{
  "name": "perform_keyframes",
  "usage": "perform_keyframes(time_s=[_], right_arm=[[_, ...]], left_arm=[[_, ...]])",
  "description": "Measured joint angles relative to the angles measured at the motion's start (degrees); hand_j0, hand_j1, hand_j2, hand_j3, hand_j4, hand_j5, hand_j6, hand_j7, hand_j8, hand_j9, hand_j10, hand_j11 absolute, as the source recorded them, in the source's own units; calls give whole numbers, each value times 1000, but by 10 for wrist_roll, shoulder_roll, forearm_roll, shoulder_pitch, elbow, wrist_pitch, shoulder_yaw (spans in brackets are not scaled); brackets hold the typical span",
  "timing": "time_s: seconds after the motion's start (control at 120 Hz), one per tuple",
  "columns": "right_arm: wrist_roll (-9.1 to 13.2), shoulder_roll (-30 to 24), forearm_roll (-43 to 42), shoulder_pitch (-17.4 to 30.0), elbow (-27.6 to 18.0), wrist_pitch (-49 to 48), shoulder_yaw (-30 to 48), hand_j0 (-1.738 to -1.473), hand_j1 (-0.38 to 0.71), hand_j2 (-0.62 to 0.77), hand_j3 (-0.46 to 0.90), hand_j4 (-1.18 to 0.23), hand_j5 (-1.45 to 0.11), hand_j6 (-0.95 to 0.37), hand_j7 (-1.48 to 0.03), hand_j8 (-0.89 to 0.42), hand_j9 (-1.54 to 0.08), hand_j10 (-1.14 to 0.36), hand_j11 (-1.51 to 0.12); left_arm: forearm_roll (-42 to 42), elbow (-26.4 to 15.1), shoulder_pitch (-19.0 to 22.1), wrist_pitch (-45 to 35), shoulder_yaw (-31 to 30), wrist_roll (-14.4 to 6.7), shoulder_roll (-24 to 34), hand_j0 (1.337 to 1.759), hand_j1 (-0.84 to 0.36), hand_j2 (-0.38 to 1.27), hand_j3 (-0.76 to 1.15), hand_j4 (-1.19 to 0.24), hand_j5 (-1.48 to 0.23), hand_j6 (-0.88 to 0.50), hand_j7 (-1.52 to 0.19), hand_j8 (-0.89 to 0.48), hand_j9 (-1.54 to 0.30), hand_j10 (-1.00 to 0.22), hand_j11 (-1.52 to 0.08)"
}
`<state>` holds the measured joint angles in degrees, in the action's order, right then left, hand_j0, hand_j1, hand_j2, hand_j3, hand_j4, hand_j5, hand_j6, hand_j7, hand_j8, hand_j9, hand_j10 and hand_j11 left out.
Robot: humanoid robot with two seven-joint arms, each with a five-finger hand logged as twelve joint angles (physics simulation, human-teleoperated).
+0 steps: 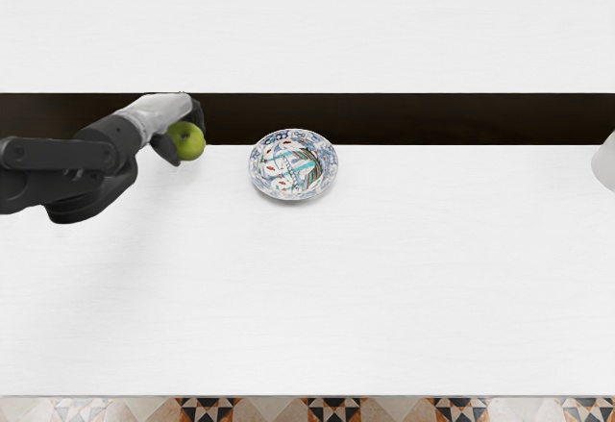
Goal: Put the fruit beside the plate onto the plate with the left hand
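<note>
A small green apple (pixel 187 140) sits in the fingers of my left hand (pixel 179 126), near the far edge of the white table, left of the plate. The hand is shut on it, and its dark arm comes in from the picture's left edge. The patterned blue, white and red plate (pixel 294 164) lies a short way to the right of the apple with nothing on it. Whether the apple touches the table I cannot tell.
A dark gap (pixel 404 119) runs behind the table's far edge, with a second white surface (pixel 307 37) beyond it. A pale rounded shape (pixel 606 161) shows at the right edge.
</note>
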<state>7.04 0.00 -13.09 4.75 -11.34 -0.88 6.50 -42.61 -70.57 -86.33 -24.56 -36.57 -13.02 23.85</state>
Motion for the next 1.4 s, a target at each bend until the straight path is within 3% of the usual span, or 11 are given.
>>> perform_keyframes(time_s=[0.183,0.308,0.383,0.75,1.075,1.183,1.4], right_arm=[[0,0,0,0,0,0,0,-1658,-310,-7,0,-33,-43,-33,-43,-33,-43,-33,-43],[0,0,0,0,0,0,0,-1658,-310,-7,0,-33,-43,-33,-43,-33,-43,-33,-43],[0,0,0,0,0,0,0,-1658,-310,-7,0,-33,-43,-33,-43,-33,-43,-33,-43],[0,0,0,0,0,0,0,-1658,-310,-7,0,-33,-43,-33,-43,-33,-43,-33,-43],[0,0,0,0,0,0,0,-1658,-310,-7,0,-33,-43,-33,-43,-33,-43,-33,-43],[0,0,0,0,0,0,0,-1658,-310,-7,0,-33,-43,-33,-43,-33,-43,-33,-43],[0,0,0,0,0,0,0,-1658,-310,-7,0,-33,-43,-33,-43,-33,-43,-33,-43]], left_arm=[[22,-10,-36,9,1,0,-13,1650,-253,302,0,-465,-967,-331,-951,-416,-967,-667,-975],[41,-12,-54,12,1,0,-34,1650,-217,167,0,-472,-969,-349,-949,-429,-963,-672,-971],[51,-13,-62,13,1,0,-46,1651,-223,257,0,-480,-972,-352,-949,-460,-959,-674,-966],[83,-14,-98,15,2,-1,-125,1651,-238,304,0,-486,-960,-375,-939,-473,-958,-671,-965],[85,-6,-91,14,8,-9,-164,1652,-337,451,0,-422,-981,-324,-948,-430,-948,-672,-954],[84,-5,-71,13,7,-10,-164,1652,-269,325,0,-470,-969,-368,-947,-455,-943,-669,-948],[85,-4,-55,14,6,-10,-163,1652,-277,376,0,-480,-944,-368,-928,-468,-918,-650,-922]])
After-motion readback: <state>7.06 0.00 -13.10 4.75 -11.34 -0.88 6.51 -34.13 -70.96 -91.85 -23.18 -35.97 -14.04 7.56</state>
